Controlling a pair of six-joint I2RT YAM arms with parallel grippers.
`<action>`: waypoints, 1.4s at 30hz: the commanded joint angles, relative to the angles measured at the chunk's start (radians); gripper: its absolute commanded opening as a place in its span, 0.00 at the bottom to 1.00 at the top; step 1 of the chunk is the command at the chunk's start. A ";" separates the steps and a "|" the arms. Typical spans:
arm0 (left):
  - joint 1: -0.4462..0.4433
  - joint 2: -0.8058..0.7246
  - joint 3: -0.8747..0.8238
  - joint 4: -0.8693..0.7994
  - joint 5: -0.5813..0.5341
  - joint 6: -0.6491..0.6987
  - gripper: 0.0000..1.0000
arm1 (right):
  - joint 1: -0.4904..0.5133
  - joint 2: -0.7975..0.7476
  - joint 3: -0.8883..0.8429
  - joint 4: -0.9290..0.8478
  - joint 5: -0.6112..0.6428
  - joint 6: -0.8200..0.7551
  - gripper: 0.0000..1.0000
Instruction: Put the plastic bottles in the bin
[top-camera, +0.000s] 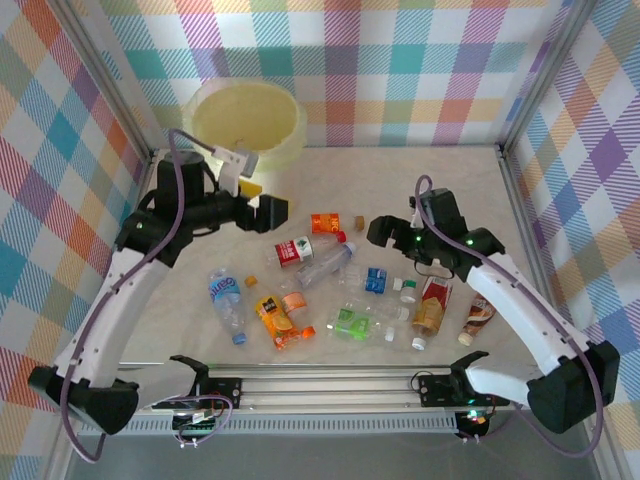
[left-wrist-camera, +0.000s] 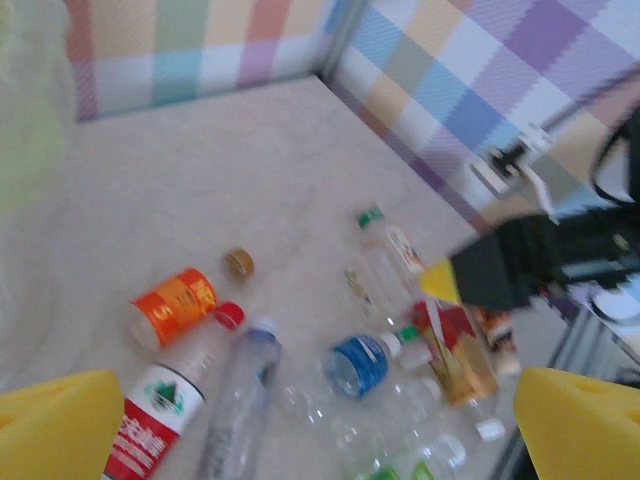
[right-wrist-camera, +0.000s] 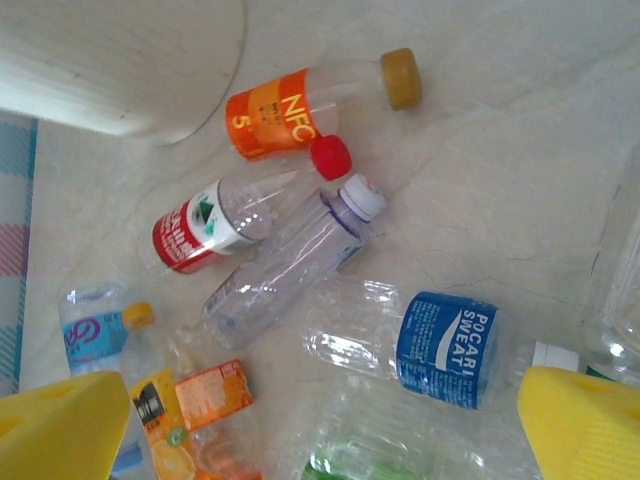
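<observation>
Noting the bin (top-camera: 290, 138) standing upright in the far left corner of the counter (top-camera: 450, 170); finding the plastic bottles (top-camera: 328, 265) lying scattered on their sides from the middle of the counter toward its near edge, the nearest one close to the bin; logging among them an orange-label bottle (right-wrist-camera: 268, 112), a red-label bottle (right-wrist-camera: 190, 232) just beside a clear bottle (right-wrist-camera: 290, 262), and a blue-label bottle (right-wrist-camera: 440, 345); seeing the left gripper (top-camera: 262, 200) hovering near the bin, fingers (left-wrist-camera: 55, 425) spread wide, holding nothing; seeing the right gripper (top-camera: 385, 230) hanging over the right part of the scatter, fingers (right-wrist-camera: 585, 420) likewise wide, gripping nothing.
</observation>
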 joint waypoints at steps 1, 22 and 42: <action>-0.021 -0.070 -0.081 0.037 0.128 -0.003 1.00 | 0.006 0.056 -0.017 0.089 0.026 0.201 1.00; -0.089 -0.239 -0.314 0.080 0.181 -0.020 1.00 | 0.069 0.559 0.181 0.353 0.276 0.685 1.00; -0.095 -0.229 -0.321 0.055 0.169 -0.007 1.00 | 0.069 0.828 0.311 0.422 0.360 0.944 0.89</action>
